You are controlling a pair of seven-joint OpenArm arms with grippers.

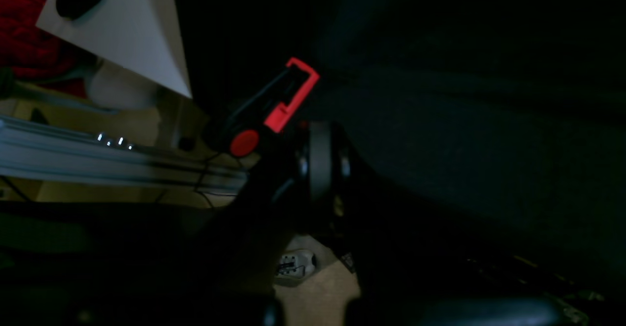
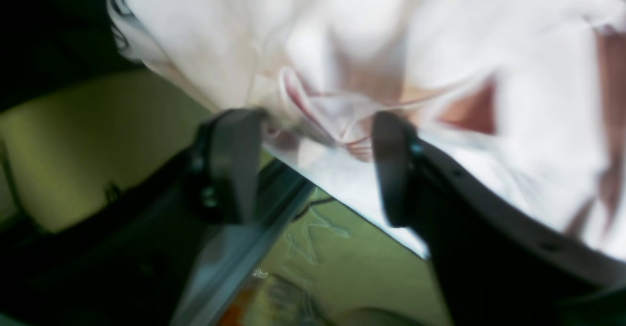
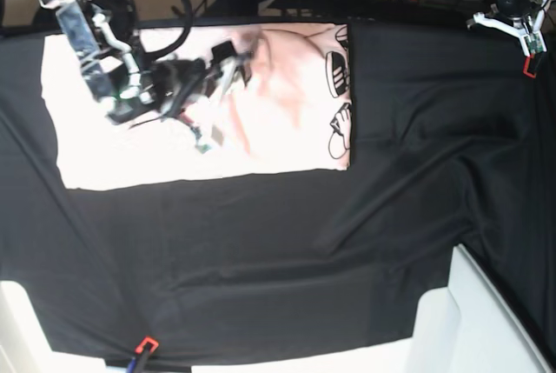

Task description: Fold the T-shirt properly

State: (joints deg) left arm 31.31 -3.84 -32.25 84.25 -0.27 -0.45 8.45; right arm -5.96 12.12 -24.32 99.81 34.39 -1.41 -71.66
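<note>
Though base view blurs it, right wrist shows right pincer [image 2: 313, 164] spread before T-shirt [image 2: 440, 37]; left pincer closed.

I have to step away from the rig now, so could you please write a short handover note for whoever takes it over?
Right tool: open, jaws apart just above the T-shirt, gripping nothing.
Left tool: shut and empty, parked at the far corner of the black cloth.
T-shirt: folded into a rough rectangle on the cloth, black graphics showing along one edge.
Left to do: smooth the rumpled patch under the right tool; probably fold again.
</note>
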